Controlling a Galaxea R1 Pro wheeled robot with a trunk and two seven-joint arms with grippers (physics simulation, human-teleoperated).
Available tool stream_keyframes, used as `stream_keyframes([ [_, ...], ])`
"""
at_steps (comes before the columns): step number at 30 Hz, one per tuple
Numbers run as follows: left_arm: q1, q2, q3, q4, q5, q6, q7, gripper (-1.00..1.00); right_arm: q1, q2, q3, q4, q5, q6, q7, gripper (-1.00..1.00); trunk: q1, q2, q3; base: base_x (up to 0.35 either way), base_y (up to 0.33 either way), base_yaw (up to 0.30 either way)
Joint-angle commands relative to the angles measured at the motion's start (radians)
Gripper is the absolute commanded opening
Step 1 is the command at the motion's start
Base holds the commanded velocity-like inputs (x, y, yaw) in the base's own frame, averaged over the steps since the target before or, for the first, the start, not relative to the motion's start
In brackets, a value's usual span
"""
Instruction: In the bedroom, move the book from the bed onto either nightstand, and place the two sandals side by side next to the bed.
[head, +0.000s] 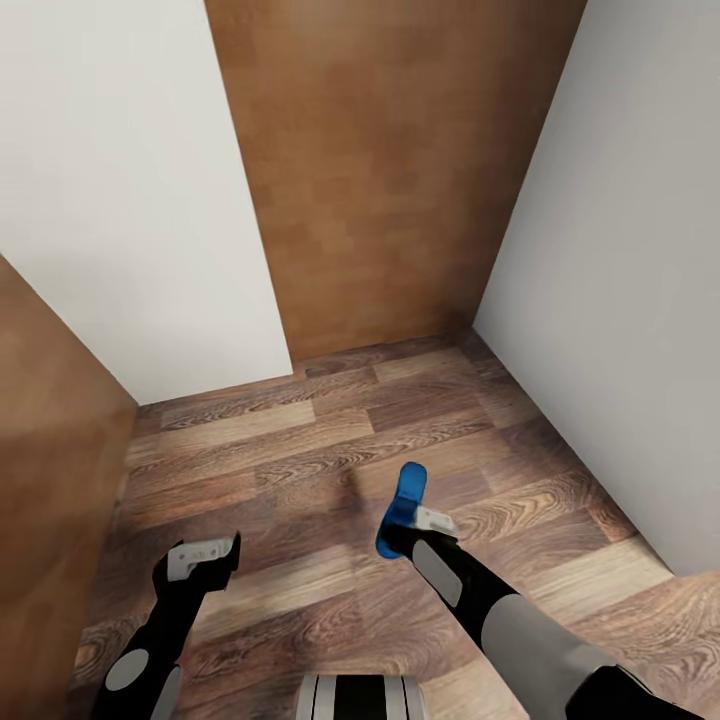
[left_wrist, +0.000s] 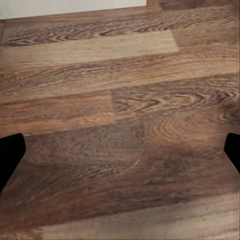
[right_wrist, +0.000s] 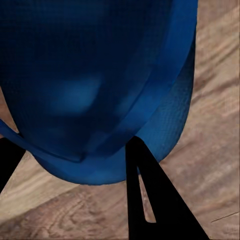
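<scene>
A bright blue sandal (head: 404, 508) hangs above the wood-plank floor (head: 300, 470) in the head view, held by my right gripper (head: 418, 524), which is shut on it. Seen from the right wrist, the sandal (right_wrist: 95, 85) sits close in front, with a dark fingertip (right_wrist: 150, 200) against its lower edge. My left gripper (head: 205, 555) hovers over the floor at the lower left, open and empty; in the left wrist view its dark fingertips (left_wrist: 10, 155) stand far apart over bare planks. The bed, book and nightstand are out of view.
White walls (head: 120, 200) close in on the left and right (head: 620, 300). A tan wooden panel (head: 390, 170) stands ahead in the corner, and another brown surface (head: 50, 480) runs along the left. Open floor lies between them.
</scene>
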Motion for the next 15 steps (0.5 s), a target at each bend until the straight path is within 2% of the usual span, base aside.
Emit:
stream_keyframes([
  [1,0.0,-0.001,0.0,-0.001,0.006,0.005,0.002,1.0,-0.001,-0.001,0.006,-0.002,-0.006,0.002,0.025,-1.0,-0.001,0.0,0.003,0.0,0.0,0.0],
  [2,0.0,-0.001,0.0,0.0,0.006,0.005,0.002,1.0,-0.001,-0.001,0.006,-0.002,-0.005,0.002,0.069,-1.0,-0.001,0.0,0.007,0.0,0.0,0.0],
  [6,0.0,0.0,0.001,0.001,0.006,0.006,0.002,1.0,-0.001,-0.001,0.005,0.002,-0.003,0.002,0.43,-1.0,-0.003,0.001,0.023,0.0,0.0,0.0],
  [7,0.0,0.0,0.001,0.001,0.007,0.006,0.002,1.0,-0.001,-0.002,0.005,0.002,-0.003,0.002,0.473,-1.0,-0.003,0.001,0.026,0.0,0.0,0.0],
  [9,0.0,0.0,0.001,0.002,0.007,0.006,0.001,1.0,-0.001,-0.003,0.005,0.009,-0.003,0.005,0.696,-1.0,-0.004,0.002,0.034,0.0,0.0,0.0],
  [10,0.0,0.0,0.002,0.003,0.007,0.006,0.001,1.0,-0.001,-0.004,0.005,0.011,-0.001,0.008,0.761,-1.0,-0.005,0.002,0.038,0.0,0.0,0.0],
  [13,0.0,0.0,0.002,0.003,0.007,0.006,0.001,1.0,-0.001,-0.012,0.006,0.012,0.001,0.009,0.811,-1.0,-0.006,0.003,0.05,0.0,0.0,0.0],
  [14,0.0,0.0,0.002,0.003,0.007,0.006,0.001,1.0,-0.001,-0.03,0.006,0.013,0.005,0.009,0.829,-1.0,-0.006,0.003,0.054,0.0,0.0,0.0],
  [15,0.0,0.0,0.002,0.004,0.007,0.006,0.001,1.0,0.0,-0.064,0.006,0.016,0.02,0.009,0.86,-1.0,-0.007,0.003,0.057,0.0,0.0,0.0],
])
